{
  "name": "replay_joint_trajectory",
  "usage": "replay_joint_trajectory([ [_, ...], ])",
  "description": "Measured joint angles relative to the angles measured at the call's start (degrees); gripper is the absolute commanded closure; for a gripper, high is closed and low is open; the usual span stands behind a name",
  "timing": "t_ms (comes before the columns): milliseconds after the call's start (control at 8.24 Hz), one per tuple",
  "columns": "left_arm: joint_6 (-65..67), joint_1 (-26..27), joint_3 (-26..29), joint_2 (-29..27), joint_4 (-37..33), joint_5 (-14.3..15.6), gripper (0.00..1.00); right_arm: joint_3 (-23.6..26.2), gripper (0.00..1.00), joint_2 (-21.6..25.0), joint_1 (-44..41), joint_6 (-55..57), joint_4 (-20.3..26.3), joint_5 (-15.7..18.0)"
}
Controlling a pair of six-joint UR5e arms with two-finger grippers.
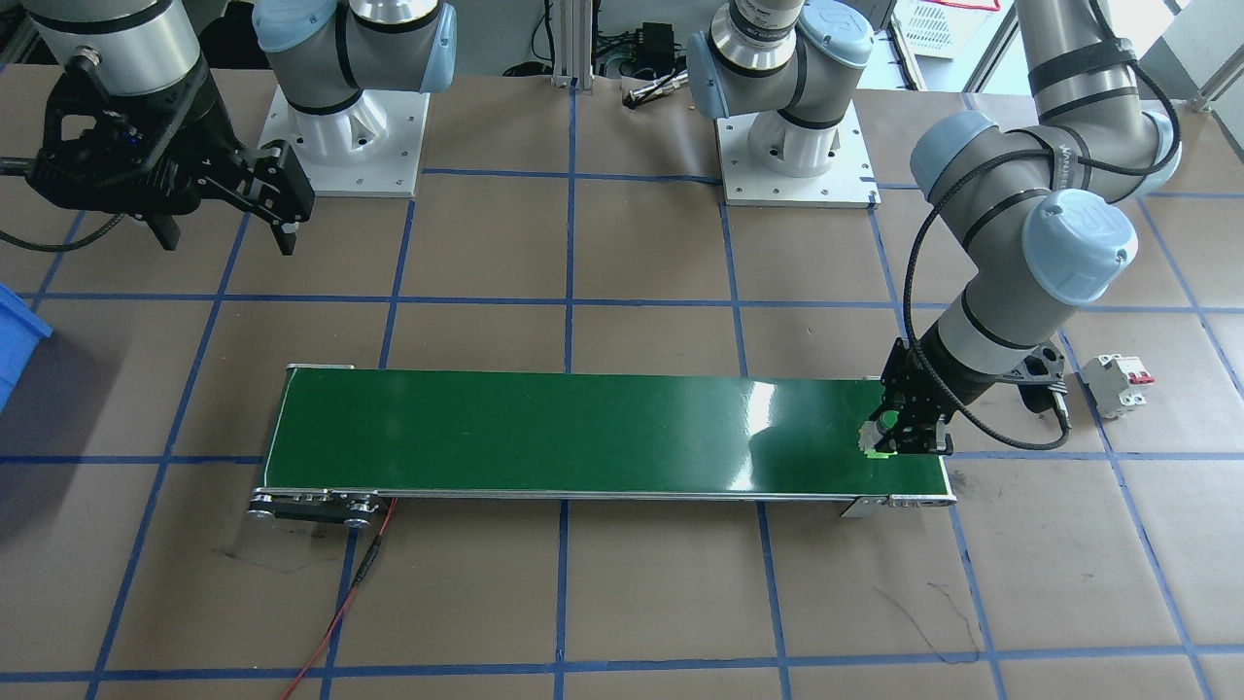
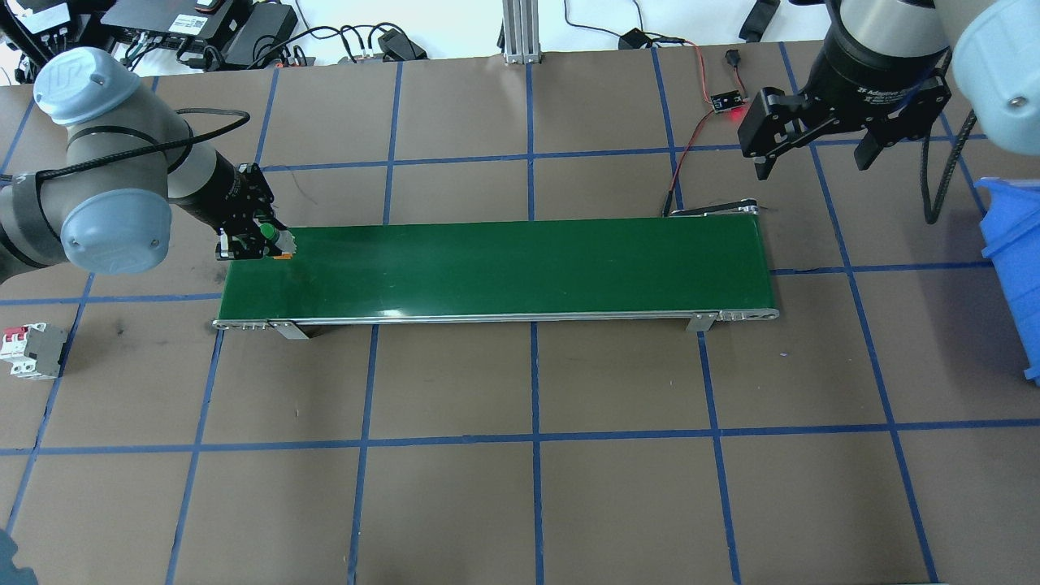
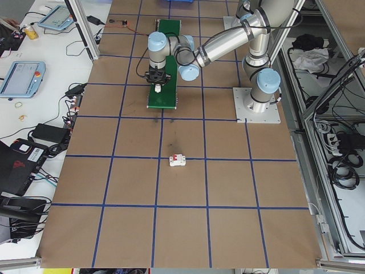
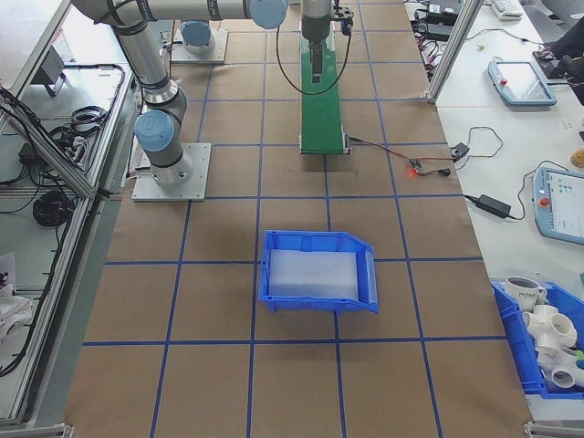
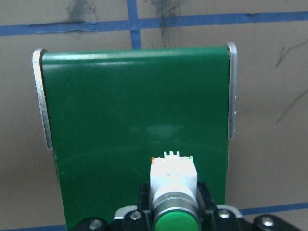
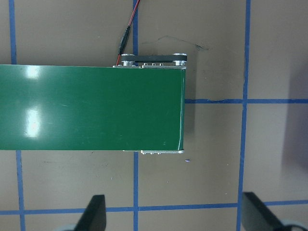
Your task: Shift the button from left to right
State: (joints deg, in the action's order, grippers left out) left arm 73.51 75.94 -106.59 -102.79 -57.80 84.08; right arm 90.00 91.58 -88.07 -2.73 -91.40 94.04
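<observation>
Left gripper [image 2: 258,242] clamps button [image 2: 276,238] over belt [image 2: 504,264] end; light, rigid, slick plastic — you grip body, not cap. Right gripper [image 2: 815,153] hangs wide, empty.

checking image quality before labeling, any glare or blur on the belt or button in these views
Front-facing view: bright glare patches on the green belt beside the button. Right wrist view: two small reflections on the belt's left part. Left wrist view: button cap close and slightly soft, belt evenly lit. Overhead: no strong glare.
</observation>
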Motion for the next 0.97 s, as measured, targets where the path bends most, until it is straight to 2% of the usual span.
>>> replay_joint_trajectory([
  [121, 0.3, 0.0, -0.6, 0.0, 0.0, 0.1, 0.36, 0.0, 0.0, 0.0, 0.0, 0.0, 0.0, 0.0],
  [364, 0.8, 0.0, -0.9, -0.2, 0.1, 0.4, 0.0, 0.0, 0.0, 0.0, 0.0, 0.0, 0.1, 0.0],
  [971, 0.6, 0.0, -1.0, -0.5, 0.1, 0.6, 0.0, 0.0, 0.0, -0.6, 0.0, 0.4, 0.1, -0.6],
])
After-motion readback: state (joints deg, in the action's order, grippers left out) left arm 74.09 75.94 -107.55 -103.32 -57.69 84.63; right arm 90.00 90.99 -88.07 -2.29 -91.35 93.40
